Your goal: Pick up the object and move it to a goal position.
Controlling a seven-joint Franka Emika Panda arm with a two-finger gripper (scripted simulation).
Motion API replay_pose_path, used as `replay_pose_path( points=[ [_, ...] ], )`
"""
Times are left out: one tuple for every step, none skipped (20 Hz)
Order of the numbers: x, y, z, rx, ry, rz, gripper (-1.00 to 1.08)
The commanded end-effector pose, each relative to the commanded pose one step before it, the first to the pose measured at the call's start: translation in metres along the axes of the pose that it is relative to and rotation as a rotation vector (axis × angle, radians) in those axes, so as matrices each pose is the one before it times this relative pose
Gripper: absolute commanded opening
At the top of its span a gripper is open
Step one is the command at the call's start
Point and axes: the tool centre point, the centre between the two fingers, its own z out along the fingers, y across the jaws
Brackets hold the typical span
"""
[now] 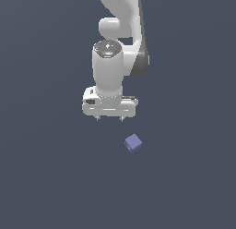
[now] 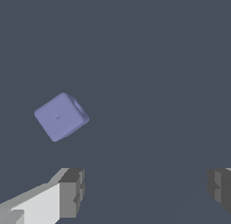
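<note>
Jaws [image 1: 109, 118] spread wide, holding nothing; cube [image 1: 133, 143] lies apart, seemingly grounded, room all round.

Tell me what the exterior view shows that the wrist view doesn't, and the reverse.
Only the exterior view shows the white robot arm and the whole white gripper, with the small periwinkle blue-purple cube apart from it, lower and toward the exterior view's right.

Only the wrist view shows the grey finger pads close up, spread wide with nothing between them, and the cube's rounded edges.

Both show the cube lying free on the plain dark grey-blue surface, and the gripper open and not touching it.
</note>
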Motion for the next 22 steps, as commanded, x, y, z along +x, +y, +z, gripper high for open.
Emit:
replay_pose_path(
  points=[
    [0.00000,0.00001,0.00000,0.00000,0.00000,0.00000,1.00],
    [-0.00012,-0.00038,0.00008,0.00035,-0.00063,-0.00066,1.00],
    [-0.00028,-0.00138,0.00059,0.00136,-0.00241,-0.00239,1.00],
    [-0.00051,-0.00211,0.00079,0.00210,-0.00370,-0.00359,1.00],
    [-0.00071,-0.00293,0.00111,0.00296,-0.00519,-0.00484,1.00],
    [-0.00095,-0.00364,0.00134,0.00376,-0.00655,-0.00571,1.00],
    [-0.00110,-0.00383,0.00135,0.00410,-0.00704,-0.00542,1.00],
    [-0.00096,-0.00292,0.00097,0.00331,-0.00558,-0.00343,1.00],
    [-0.00080,-0.00198,0.00055,0.00242,-0.00397,-0.00150,1.00],
    [-0.00060,-0.00109,0.00023,0.00157,-0.00247,0.00011,1.00],
    [-0.00036,-0.00027,-0.00007,0.00068,-0.00094,0.00123,1.00],
    [-0.00003,0.00030,-0.00019,-0.00018,0.00040,0.00111,1.00],
    [0.00027,0.00030,-0.00001,-0.00057,0.00084,-0.00063,1.00],
    [0.00043,-0.00007,0.00031,-0.00051,0.00050,-0.00267,1.00],
    [0.00055,-0.00050,0.00061,-0.00038,0.00009,-0.00467,1.00],
    [0.00070,-0.00091,0.00091,-0.00030,-0.00024,-0.00672,1.00],
    [0.00086,-0.00124,0.00121,-0.00025,-0.00050,-0.00869,1.00],
    [0.00105,-0.00158,0.00149,-0.00024,-0.00069,-0.01072,1.00],
    [0.00126,-0.00181,0.00176,-0.00029,-0.00075,-0.01259,1.00],
    [0.00150,-0.00202,0.00203,-0.00039,-0.00070,-0.01458,1.00],
    [0.00175,-0.00223,0.00231,-0.00047,-0.00067,-0.01657,1.00],
    [0.00199,-0.00247,0.00260,-0.00047,-0.00072,-0.01855,1.00]
  ],
)
